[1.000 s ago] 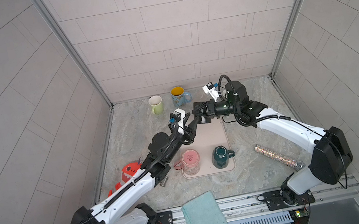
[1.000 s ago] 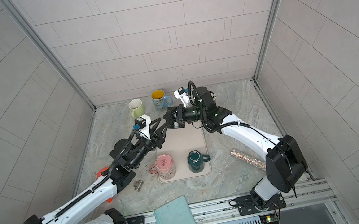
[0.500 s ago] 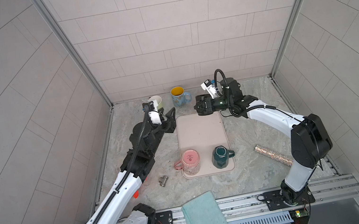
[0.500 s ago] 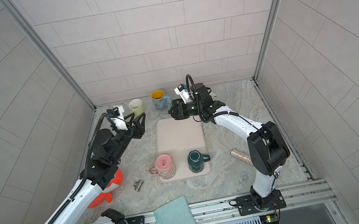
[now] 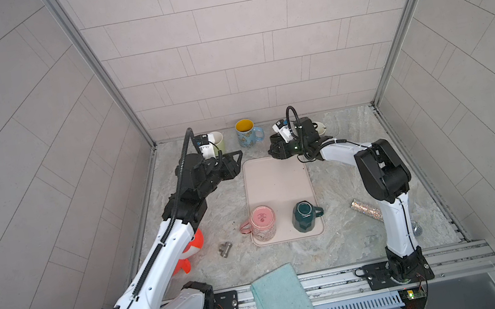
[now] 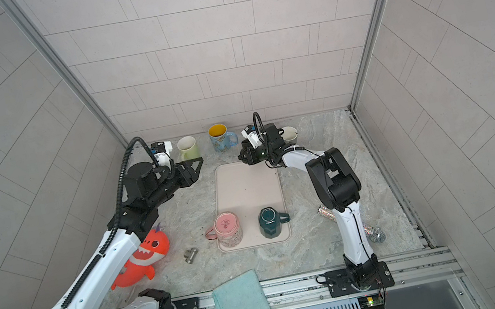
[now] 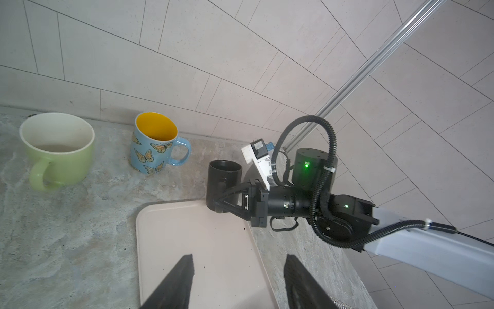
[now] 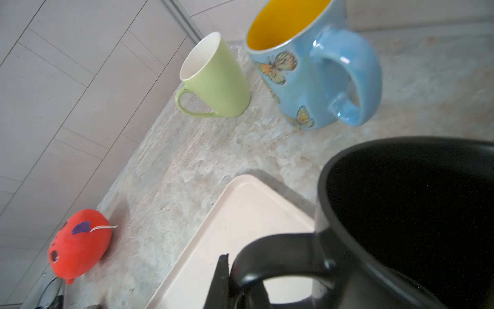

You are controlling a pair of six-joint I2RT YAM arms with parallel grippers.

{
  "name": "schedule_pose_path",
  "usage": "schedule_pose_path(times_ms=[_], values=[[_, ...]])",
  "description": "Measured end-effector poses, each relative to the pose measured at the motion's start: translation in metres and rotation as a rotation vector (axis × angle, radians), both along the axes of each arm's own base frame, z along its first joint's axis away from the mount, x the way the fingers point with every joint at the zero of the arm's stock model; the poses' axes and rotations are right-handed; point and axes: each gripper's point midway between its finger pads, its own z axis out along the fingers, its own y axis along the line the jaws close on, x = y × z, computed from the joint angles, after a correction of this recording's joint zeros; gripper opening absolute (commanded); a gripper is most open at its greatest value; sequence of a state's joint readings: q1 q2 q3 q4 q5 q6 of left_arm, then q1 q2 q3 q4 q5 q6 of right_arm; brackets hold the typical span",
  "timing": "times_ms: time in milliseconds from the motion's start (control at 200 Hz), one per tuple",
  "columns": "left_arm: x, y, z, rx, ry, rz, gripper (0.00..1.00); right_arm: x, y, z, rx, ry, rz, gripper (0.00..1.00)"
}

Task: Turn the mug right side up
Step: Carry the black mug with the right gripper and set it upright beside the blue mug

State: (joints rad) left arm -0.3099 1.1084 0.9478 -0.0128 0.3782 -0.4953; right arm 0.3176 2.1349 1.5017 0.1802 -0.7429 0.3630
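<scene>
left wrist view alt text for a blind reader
The right end effector grips a matte black mug by its handle, mouth up, at the corner of a pale pink tray. Behind stand a lime green mug and a blue butterfly mug, upright; the left end effector is open.

We locate the tray (image 5: 276,188) mid-surface: far mug (image 7: 224,174) at its back edge, left mug (image 5: 263,224) beside right mug (image 5: 304,219) on its near end.

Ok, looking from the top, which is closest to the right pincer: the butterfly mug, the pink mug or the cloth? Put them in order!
In a top view, from the right pincer:
1. Butterfly mug, right beside it, at the back.
2. Pink mug, on the near end of the tray.
3. Cloth, at the very front.
</scene>
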Motion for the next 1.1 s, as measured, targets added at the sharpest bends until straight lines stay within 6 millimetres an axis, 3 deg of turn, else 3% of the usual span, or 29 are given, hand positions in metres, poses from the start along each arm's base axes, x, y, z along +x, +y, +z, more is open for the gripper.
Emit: schedule_pose_path(times_ms=[240,440,696,1101], values=[[0.006,0.004,-0.006,-0.012,0.023,0.008,0.6,0.047,-0.018,0.013,0.062,-0.1,-0.067,0.0],[0.013,0.006,-0.016,-0.017,0.057,0.015,0.6,0.072,-0.022,0.019,0.101,-0.161,-0.091,0.0],[0.015,0.006,-0.014,-0.032,0.05,0.015,0.6,0.077,-0.018,-0.006,0.101,-0.131,-0.086,0.0],[0.02,0.004,-0.011,-0.057,0.042,0.01,0.6,0.073,-0.011,-0.014,0.07,-0.173,-0.065,0.01]])
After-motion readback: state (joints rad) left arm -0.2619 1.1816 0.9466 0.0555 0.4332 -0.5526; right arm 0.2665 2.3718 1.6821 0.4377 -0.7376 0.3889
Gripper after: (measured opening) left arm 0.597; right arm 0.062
